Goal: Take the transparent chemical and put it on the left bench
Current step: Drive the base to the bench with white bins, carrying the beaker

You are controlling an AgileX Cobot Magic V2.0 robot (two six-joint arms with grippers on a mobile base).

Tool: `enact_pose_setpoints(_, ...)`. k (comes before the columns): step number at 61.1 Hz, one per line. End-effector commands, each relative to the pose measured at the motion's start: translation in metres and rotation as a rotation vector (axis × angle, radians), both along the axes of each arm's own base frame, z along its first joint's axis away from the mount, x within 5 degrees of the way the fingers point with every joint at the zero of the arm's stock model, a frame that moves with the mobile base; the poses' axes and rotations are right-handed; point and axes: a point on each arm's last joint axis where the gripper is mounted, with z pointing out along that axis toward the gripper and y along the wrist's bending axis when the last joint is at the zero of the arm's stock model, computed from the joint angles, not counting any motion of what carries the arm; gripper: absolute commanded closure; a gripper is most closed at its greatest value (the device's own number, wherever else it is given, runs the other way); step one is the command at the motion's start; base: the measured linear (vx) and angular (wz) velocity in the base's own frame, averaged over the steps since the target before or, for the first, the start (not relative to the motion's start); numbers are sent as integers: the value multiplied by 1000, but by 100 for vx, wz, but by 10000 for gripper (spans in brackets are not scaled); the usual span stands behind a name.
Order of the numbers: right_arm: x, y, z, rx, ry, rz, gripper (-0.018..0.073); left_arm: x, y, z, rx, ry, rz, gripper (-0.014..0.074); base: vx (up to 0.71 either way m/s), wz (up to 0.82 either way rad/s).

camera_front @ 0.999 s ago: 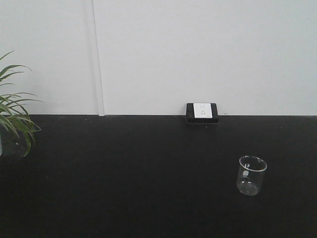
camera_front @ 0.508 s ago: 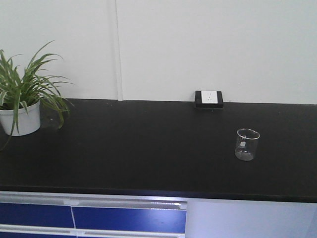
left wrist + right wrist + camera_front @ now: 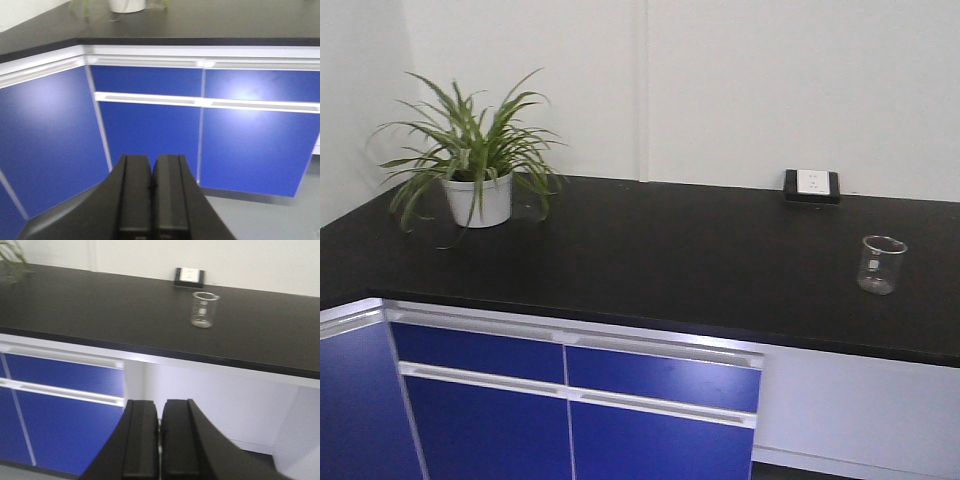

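Exterior front-facing view: the clear glass beaker point(image 3: 882, 265) stands upright at the right of the frame on the black countertop point(image 3: 670, 250), well apart from the potted spider plant point(image 3: 470, 160) at the upper left. A power outlet point(image 3: 811, 186) sits behind the beaker at the countertop's back edge. Blue cabinet doors point(image 3: 570, 400) fill the lower left.

In the right wrist view, the right gripper point(image 3: 160, 407) at bottom centre has its 2 fingers pressed together with nothing between them. The beaker shows at upper centre, a small white mark on its side.

In the left wrist view, the left gripper point(image 3: 152, 162) is likewise closed and empty, facing the blue doors.
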Motion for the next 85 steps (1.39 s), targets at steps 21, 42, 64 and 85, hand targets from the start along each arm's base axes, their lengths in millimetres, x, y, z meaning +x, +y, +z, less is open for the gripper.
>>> enact_pose_setpoints(21,1,1,16,-10,-99,12,566,-1,0,3,-14,-81,-1,600,-14,57)
enact_pose_setpoints(42,1,1,16,-10,-99,12,566,-1,0,3,-14,-81,-1,600,-4,59)
enact_pose_setpoints(64,1,1,16,-10,-99,12,566,-1,0,3,-14,-81,-1,600,8,74)
enact_pose_setpoints(85,1,1,16,-10,-99,12,566,-1,0,3,-14,-81,-1,600,18,91)
